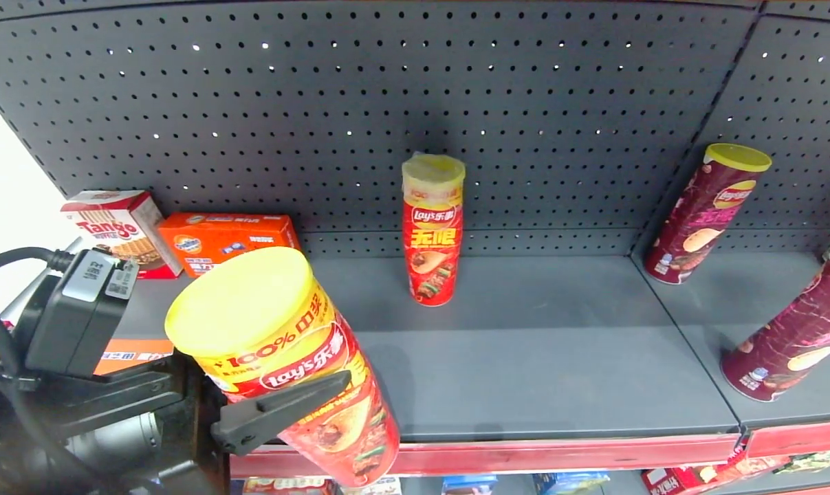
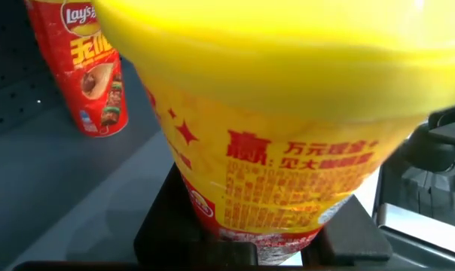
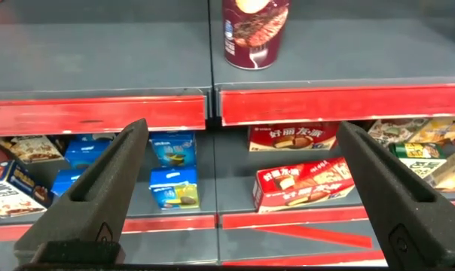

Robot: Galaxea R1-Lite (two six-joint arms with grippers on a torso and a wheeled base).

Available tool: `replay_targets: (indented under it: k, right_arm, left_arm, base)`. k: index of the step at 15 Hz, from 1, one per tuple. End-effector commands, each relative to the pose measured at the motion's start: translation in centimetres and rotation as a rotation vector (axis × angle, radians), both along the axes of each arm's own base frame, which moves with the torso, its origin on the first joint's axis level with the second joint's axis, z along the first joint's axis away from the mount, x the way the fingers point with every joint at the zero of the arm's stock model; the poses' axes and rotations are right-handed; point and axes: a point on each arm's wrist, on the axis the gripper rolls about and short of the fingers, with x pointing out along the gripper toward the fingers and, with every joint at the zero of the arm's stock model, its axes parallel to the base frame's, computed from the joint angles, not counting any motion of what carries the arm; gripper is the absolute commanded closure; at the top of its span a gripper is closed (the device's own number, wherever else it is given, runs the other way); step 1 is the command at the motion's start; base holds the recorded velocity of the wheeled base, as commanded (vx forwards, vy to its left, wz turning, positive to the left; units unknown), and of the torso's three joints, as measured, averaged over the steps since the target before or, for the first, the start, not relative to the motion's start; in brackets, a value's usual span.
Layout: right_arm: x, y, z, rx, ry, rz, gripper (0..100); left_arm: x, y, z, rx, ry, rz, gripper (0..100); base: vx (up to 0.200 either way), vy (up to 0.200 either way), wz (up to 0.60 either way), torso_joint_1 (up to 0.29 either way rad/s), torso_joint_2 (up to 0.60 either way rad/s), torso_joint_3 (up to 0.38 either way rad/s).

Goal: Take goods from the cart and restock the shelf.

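Left pincer (image 1: 304, 392) is clamped around the body of a yellow-lidded chip can (image 1: 270, 344), which tilts out in front of the shelf (image 1: 538, 357), near its red lip. On the deck a red can (image 1: 432, 230) stands upright by the back panel, with two maroon cans (image 1: 707, 213) off to the right and a wafer box (image 1: 115, 230) and an orange box (image 1: 225, 240) to the left.

From the left wrist, the held can looms close and the red can stands beyond.

From the right wrist, the right pincer (image 3: 242, 132) is spread wide with nothing in it, facing a lower shelf (image 3: 99, 222) stocked with snack boxes (image 3: 303, 184).

Risk, as I judge it: carried in at that tilt, the can could clip the lip or topple when let go, and it might bowl the red can over. Every can is lidded, so the contents are hidden.
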Motion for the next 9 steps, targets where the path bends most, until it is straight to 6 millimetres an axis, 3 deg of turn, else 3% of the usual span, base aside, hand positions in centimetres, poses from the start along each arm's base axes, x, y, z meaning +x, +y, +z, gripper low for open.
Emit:
replay_targets:
  k: [1, 8, 9]
  right_arm:
    - [0.0, 0.0, 0.0, -0.004, 0.001, 0.002, 0]
    - [0.2, 0.1, 0.1, 0.001, 0.03, 0.067, 0]
    - [-0.5, 0.1, 6.0, 0.059, -0.071, 0.096, 0]
  left_arm:
    - [-0.1, 0.1, -0.2, 0.003, 0.006, 0.002, 100]
    - [0.3, -0.1, 0.6, -0.032, 0.017, 0.006, 100]
    - [0.3, 0.0, 0.7, -0.035, 0.015, 0.011, 100]
  base:
    - [0.0, 0.0, 0.0, 0.0, 0.0, 0.0]
    - [0.0, 0.0, 0.0, 0.0, 0.0, 0.0]
    - [0.0, 0.0, 0.0, 0.0, 0.0, 0.0]
